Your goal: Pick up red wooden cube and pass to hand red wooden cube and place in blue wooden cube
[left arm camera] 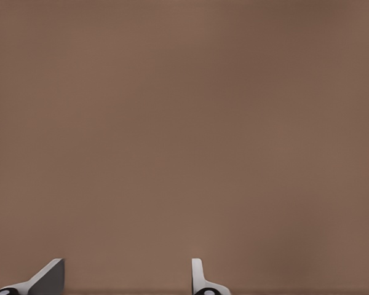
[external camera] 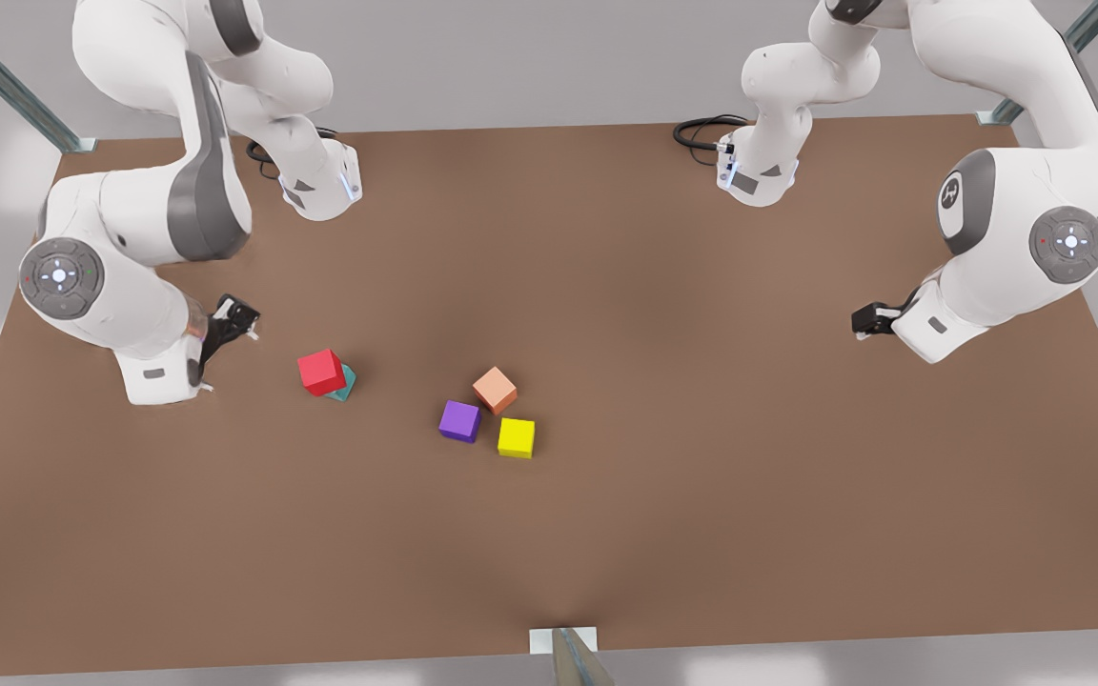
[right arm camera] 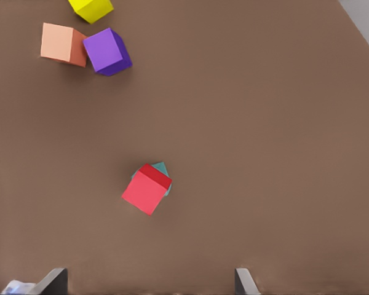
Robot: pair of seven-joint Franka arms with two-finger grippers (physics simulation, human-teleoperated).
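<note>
Yellow cube lies nearest the camera. Small red wooden cube sits atop the teal blue wooden cube on the brown tabletop. Right tool hovers nearby, released. Left tool waits apart, released.

Salmon cube, purple cube and yellow cube cluster (nearly touching) on the brown table.
</note>
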